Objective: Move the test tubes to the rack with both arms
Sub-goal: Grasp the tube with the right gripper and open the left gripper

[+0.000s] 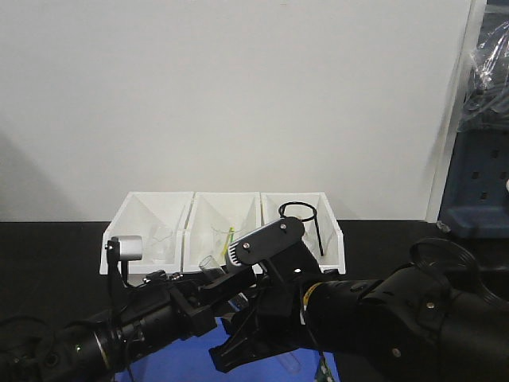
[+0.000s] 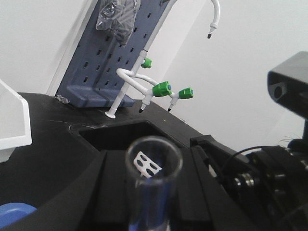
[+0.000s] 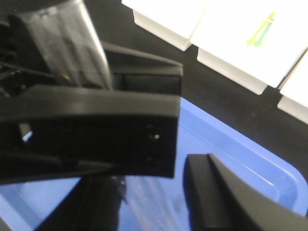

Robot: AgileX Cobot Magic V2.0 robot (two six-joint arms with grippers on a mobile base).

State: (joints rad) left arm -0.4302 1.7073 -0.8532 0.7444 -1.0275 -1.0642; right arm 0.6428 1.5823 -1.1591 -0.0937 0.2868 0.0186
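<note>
Test tube (image 2: 150, 207) clamped in left gripper (image 2: 153, 187), right gripper (image 1: 246, 350) spread wide

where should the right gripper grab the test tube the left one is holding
Probably the bare glass near the closed lower end of the test tube, which sticks out past the left gripper. Bring the right gripper in from the side, jaws across its round body.
</note>
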